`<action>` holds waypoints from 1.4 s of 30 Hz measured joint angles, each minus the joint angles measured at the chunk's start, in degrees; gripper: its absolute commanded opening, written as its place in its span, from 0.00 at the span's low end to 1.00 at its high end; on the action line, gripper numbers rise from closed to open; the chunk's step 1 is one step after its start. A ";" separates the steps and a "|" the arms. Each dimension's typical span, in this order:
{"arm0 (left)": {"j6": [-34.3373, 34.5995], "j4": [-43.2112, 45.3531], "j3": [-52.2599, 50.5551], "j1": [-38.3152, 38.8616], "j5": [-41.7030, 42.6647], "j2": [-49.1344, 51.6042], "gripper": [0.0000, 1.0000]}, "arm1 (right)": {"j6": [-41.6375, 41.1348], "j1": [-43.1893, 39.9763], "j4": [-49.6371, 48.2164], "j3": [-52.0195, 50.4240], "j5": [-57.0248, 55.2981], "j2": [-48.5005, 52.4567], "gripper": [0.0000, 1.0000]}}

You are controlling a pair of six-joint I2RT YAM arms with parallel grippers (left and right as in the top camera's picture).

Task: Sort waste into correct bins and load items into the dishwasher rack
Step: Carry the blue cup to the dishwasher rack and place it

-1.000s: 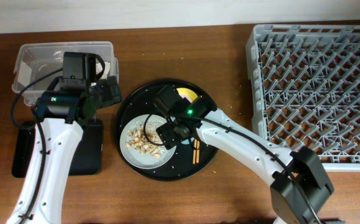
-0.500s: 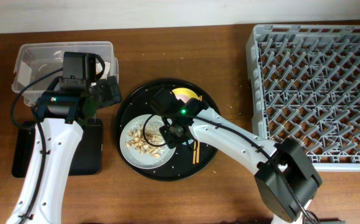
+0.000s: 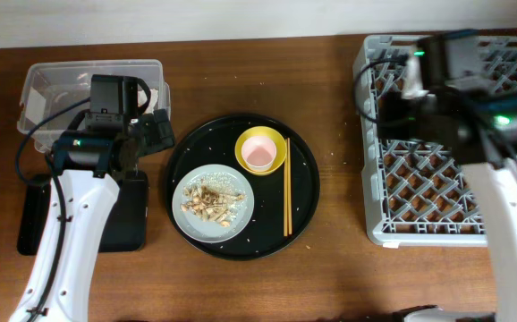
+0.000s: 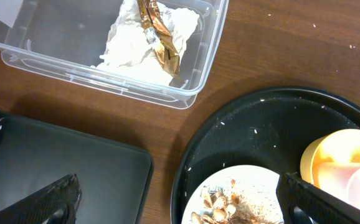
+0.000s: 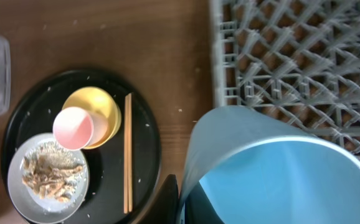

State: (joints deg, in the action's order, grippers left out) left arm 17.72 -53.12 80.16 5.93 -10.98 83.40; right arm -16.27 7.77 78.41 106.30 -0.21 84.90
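My right gripper (image 5: 184, 205) is shut on the wall of the light-blue cup (image 5: 279, 174), held above the left edge of the grey dishwasher rack (image 3: 455, 179). On the round black tray (image 3: 303, 206) sit the yellow bowl (image 3: 276, 141) with the pink cup (image 3: 258, 155) inside it, the wooden chopsticks (image 3: 286, 186), and the grey plate (image 3: 241, 215) bearing tan food scraps (image 3: 209, 199). My left gripper (image 4: 189, 202) is open, hanging over the gap between the shallow black bin (image 4: 61, 162) and the plate. The clear tub (image 4: 43, 43) holds the white napkin (image 4: 130, 50).
A brown wrapper (image 4: 158, 34) lies on the napkin in the tub. Rice grains are scattered on the round tray. Bare wooden table (image 3: 339, 116) runs between the tray and the rack. The rack's upright pegs fill the right side.
My right gripper shut on the blue cup at the round tray and carried it right, to above the rack's left edge. The left arm has not moved.
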 measured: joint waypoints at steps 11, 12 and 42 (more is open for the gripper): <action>0.02 0.00 -0.02 0.00 -0.02 0.00 0.99 | 12.35 -36.83 -1.97 -0.09 27.02 1.86 0.04; 0.00 0.00 -0.02 0.00 -0.02 0.00 0.99 | 12.46 -37.00 -3.10 -0.07 27.47 3.89 0.04; 0.02 0.00 -0.02 0.00 -0.02 0.00 0.99 | 29.86 -49.99 -11.50 -0.24 63.43 42.56 0.13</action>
State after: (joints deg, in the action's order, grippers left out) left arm 17.74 -53.12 80.14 5.93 -11.00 83.40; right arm 13.58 -42.22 66.92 106.06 63.22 127.46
